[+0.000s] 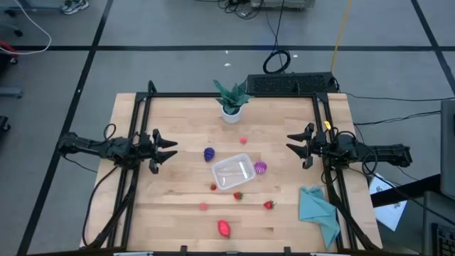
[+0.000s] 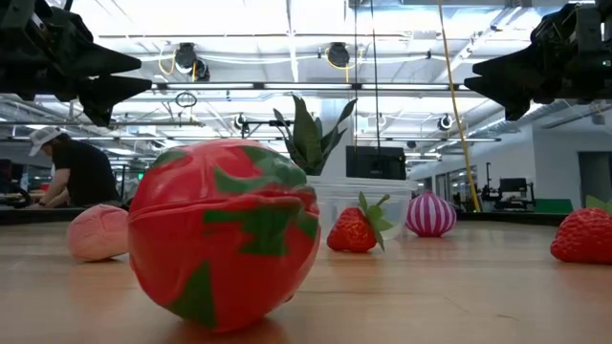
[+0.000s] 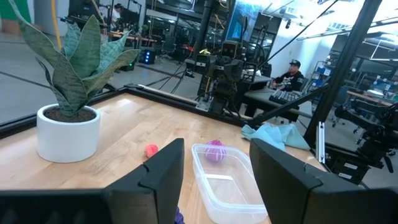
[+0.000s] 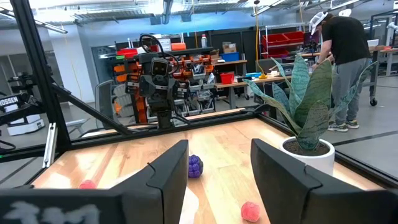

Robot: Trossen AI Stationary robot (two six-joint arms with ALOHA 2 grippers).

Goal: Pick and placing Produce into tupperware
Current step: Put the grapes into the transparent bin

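From above, the tupperware (image 1: 233, 173) lies mid-surface, empty; the purple berry (image 1: 208, 153) sits at 3 o'clock from the left gripper (image 1: 166, 149), nearer it than the right gripper (image 1: 297, 146). Wrist views show both grippers partly open, holding nothing.

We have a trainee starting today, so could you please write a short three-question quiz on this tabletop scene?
1. True or false: the tupperware already holds produce.
2. Which lies nearest the table's front edge? A) red tomato B) purple grape cluster C) potted plant
3. Fill in: the teal cloth lies nearer the ____ gripper.

Key: 1 false, it looks empty; 2 A; 3 right. The left gripper also waits with jaws open.
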